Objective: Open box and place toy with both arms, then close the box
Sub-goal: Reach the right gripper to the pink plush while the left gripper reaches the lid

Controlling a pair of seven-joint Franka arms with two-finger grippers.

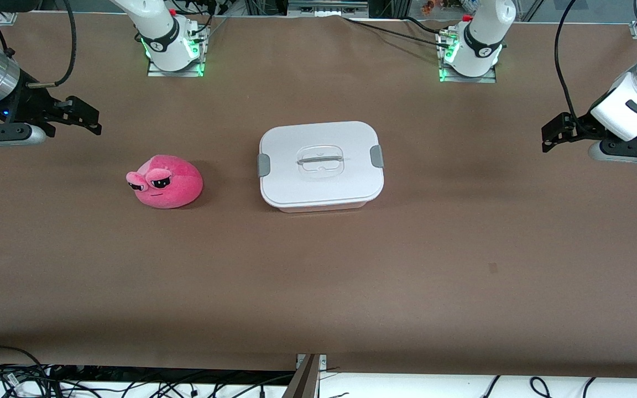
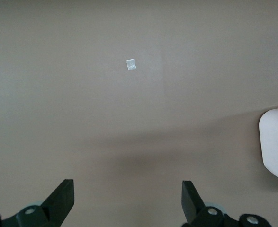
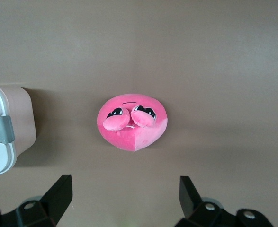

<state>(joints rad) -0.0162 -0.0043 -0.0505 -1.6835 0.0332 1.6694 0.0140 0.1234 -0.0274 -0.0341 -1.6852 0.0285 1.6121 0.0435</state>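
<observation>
Both idle | left gripper (image 1: 551, 135) fingers apart | right gripper (image 1: 90, 117) fingers apart

Fuzzy plush toy (image 1: 166, 182), matt plastic box (image 1: 320, 165)

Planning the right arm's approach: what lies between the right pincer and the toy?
Only bare brown table separates the open right pincer from the toy in the front view; the right wrist view shows the same.
</observation>
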